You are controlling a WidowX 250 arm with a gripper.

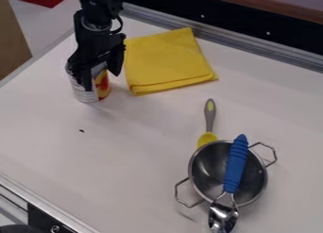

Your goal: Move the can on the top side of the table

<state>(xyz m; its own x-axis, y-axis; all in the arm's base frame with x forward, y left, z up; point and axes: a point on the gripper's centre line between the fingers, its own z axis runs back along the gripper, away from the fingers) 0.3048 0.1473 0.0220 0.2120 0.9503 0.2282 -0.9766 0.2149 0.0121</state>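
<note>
Can (101, 87) on the table (139, 137), upright and just left of the cloth (165, 60): that is how it looks, so the task seems well along. Nearer than the cloth, the pot (212, 163) has a spoon (236, 166) laid across it; the spatula (209, 116) lies between pot and cloth. None of these bears readable writing. The can's label is part pale with small print, part red and yellow; no words can be made out. The gripper (101, 82) is down at the can, left of the cloth; whether it grasps or has released, I cannot tell. Perhaps a small shift toward the rail (252, 47) beyond the cloth remains, then letting go and lifting clear.
</note>
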